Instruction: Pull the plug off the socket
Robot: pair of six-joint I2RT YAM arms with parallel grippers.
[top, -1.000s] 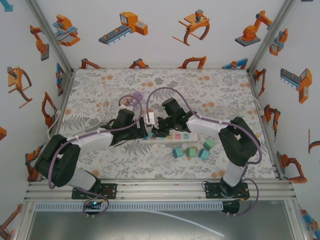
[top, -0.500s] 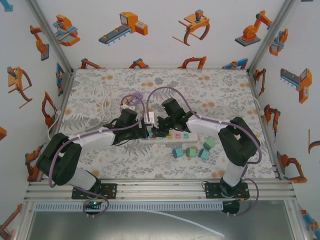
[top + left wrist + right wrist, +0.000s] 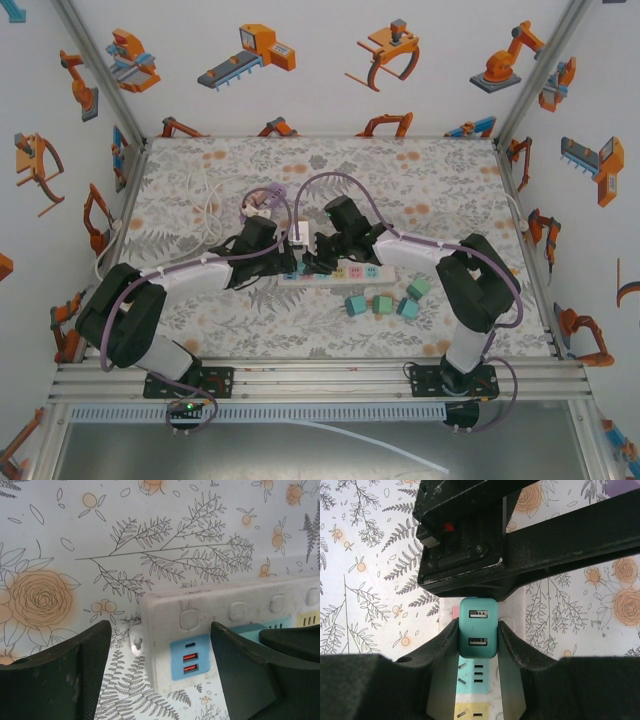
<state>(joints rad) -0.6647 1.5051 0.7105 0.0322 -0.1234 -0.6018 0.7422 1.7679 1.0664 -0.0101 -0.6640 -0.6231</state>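
Note:
A white power strip [image 3: 362, 272] lies across the middle of the table. A teal USB charger plug [image 3: 478, 635] stands in its socket, above a teal and a yellow socket panel of the strip [image 3: 476, 711]. My right gripper [image 3: 478, 632] is shut on the plug, one finger pressed to each side. My left gripper [image 3: 157, 672] is open and straddles the strip's end [image 3: 200, 625] with the blue USB panel; its left finger stands apart from the casing. From above, the left gripper [image 3: 286, 262] and right gripper [image 3: 312, 262] meet at the strip's left end, hiding the plug.
Several teal cubes [image 3: 383, 303] lie just in front of the strip's right half. A white cable [image 3: 207, 205] lies loose on the table's left side. The left arm's black wrist [image 3: 470, 545] hangs close above the plug in the right wrist view.
My left arm has edged to the right, bringing its gripper closer around the strip's end. The right gripper has stayed on the plug.

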